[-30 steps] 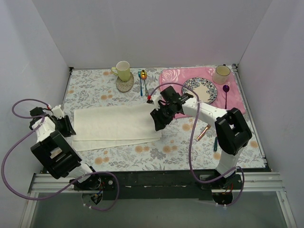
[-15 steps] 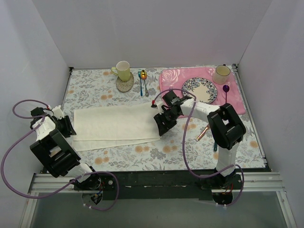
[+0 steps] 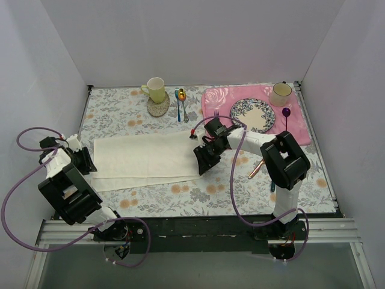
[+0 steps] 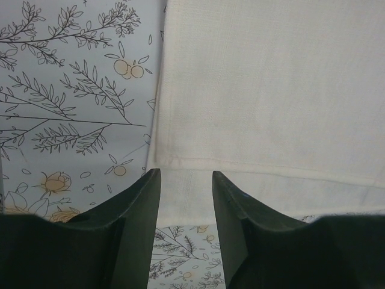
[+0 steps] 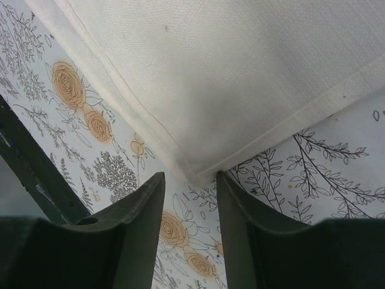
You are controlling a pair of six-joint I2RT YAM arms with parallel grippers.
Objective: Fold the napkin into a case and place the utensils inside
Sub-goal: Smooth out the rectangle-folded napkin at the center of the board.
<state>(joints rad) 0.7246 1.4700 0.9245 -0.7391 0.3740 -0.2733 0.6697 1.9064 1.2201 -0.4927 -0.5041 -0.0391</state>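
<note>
Top external view shows the napkin (image 3: 144, 158) lying flat as a long folded strip across the left and middle of the worktop (image 3: 180, 201). I judge we're in the folding step, with the utensils not yet touched. My left pincer (image 4: 183, 174) sits at the strip's left end, fingers apart, straddling the edge of the lower layer. My right pincer (image 5: 189, 176) is low at the near right corner, fingers apart, with the corner just ahead of the gap and nothing clamped. The copper knife (image 3: 257, 168) lies to the right, beside the right arm. Next I'd want both pincers to close on their corners, then lift evenly so the layers don't slide.
</note>
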